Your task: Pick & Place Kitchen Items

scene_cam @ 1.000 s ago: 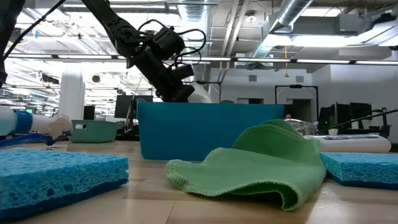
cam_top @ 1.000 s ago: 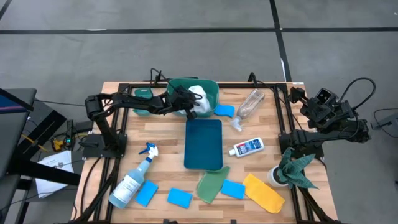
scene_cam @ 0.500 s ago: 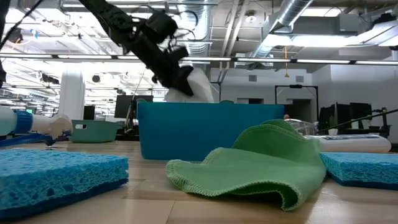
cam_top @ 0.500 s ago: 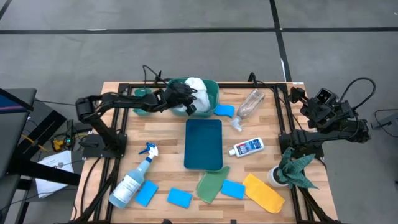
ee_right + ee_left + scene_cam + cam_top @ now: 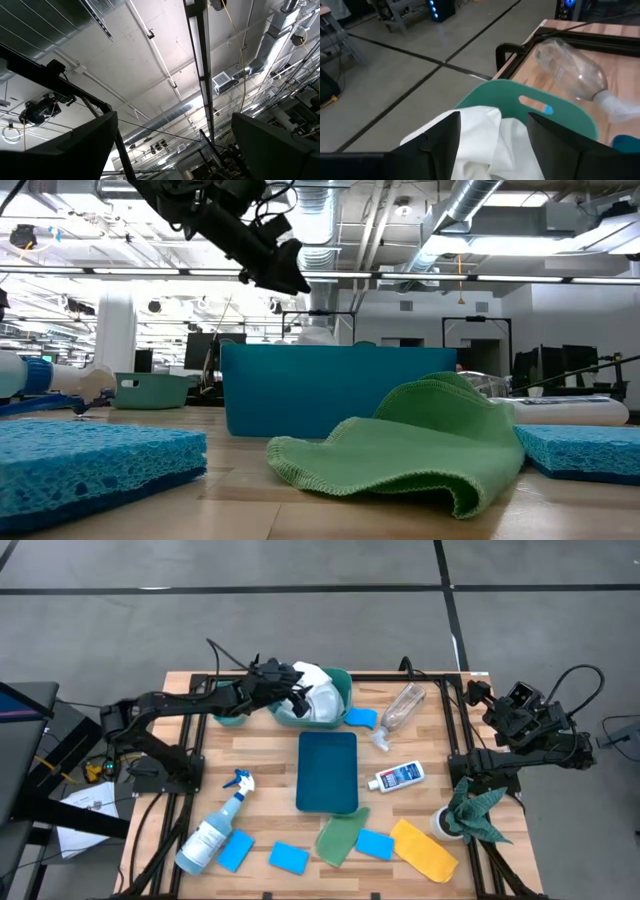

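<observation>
On the left of the tabletop (image 5: 250, 745), a spray bottle (image 5: 212, 828) with a blue trigger lay on its side near the front corner, with a blue sponge (image 5: 236, 851) just beside its base and a second sponge (image 5: 288, 858) a little further right. At the back, the left pincer (image 5: 292, 690) hovered over the near-left rim of a green bin (image 5: 340, 690), fingers (image 5: 442, 137) spread apart and gripping nothing. Between them in the left wrist view showed a white cloth (image 5: 485, 145), which lay bunched inside the bin. A smaller teal tub (image 5: 231, 690) stood under the arm, just left of the bin.

In the middle sat a blue tray (image 5: 327, 771), lengthwise front to back. Touching its front edge lay a light-green cloth (image 5: 340, 837), then a third sponge (image 5: 375, 843) and a yellow cloth (image 5: 424, 850) towards the right front. A fourth sponge (image 5: 361, 717) rested just right of the bin, next to a clear bottle (image 5: 397, 712) on its side. A small white bottle (image 5: 399, 777) lay right of the tray.

At the right edge, a dark green rag (image 5: 473, 808) hung over a white cup. The right pincer (image 5: 522, 705) waited beyond the tabletop's right side, pointed up at the ceiling, its fingers (image 5: 75, 145) wide apart and empty.
</observation>
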Controlling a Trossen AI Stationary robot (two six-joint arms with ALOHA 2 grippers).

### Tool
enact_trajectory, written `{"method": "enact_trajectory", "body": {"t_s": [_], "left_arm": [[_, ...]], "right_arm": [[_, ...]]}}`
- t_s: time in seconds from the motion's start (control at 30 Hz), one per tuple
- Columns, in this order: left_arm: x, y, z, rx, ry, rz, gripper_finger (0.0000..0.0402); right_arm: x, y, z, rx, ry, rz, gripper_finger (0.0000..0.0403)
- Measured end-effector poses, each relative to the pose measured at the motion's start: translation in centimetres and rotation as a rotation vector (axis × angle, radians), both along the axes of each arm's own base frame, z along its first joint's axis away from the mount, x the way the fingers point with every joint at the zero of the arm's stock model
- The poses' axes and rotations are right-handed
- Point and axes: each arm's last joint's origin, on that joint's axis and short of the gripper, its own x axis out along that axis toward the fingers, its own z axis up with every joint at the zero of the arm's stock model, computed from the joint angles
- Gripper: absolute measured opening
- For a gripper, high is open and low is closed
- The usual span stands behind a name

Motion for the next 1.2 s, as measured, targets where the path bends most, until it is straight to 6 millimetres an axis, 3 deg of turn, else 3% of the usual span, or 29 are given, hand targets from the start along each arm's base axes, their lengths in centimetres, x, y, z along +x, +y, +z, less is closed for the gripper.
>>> {"method": "enact_trajectory", "body": {"t_s": [0.13, 0.33, 0.53, 0.7, 0.87, 1.03, 1.1, 1.2], "left_arm": [[0.5, 0.2, -0.8, -0.036, -0.012, 0.019, 0.0194], [3.0, 1.6, -3.3, -0.031, -0.153, 0.122, 0.0106], [3.6, 2.5, -7.4, -0.162, -0.112, 0.280, 0.0011], [4.0, 1.7, -9.9, -0.268, 0.002, 0.209, 0.0010], [3.7, -0.3, -9.5, -0.259, 0.137, 0.135, 0.0002], [3.1, -0.5, -10.1, -0.302, 0.233, 0.109, 0.0001], [3.0, -0.8, -8.7, -0.304, 0.182, 0.070, 0.0001], [2.8, -1.6, -4.8, -0.234, 0.027, 0.001, 0.0002]], "right_arm": [[0.0, 0.0, 0.0, 0.000, 0.000, 0.000, 0.0380], [0.0, 0.0, 0.0, 0.005, 0.000, 0.006, 0.0380], [0.0, 0.0, 0.0, 0.016, -0.002, 0.020, 0.0380], [0.0, 0.0, 0.0, 0.012, -0.001, 0.015, 0.0380], [0.0, 0.0, 0.0, 0.012, 0.001, 0.020, 0.0380], [0.1, 0.0, 0.0, 0.014, 0.003, 0.023, 0.0380], [0.0, 0.0, 0.0, 0.015, 0.003, 0.024, 0.0380], [0.1, 0.0, 0.0, 0.021, 0.003, 0.031, 0.0380]]}}
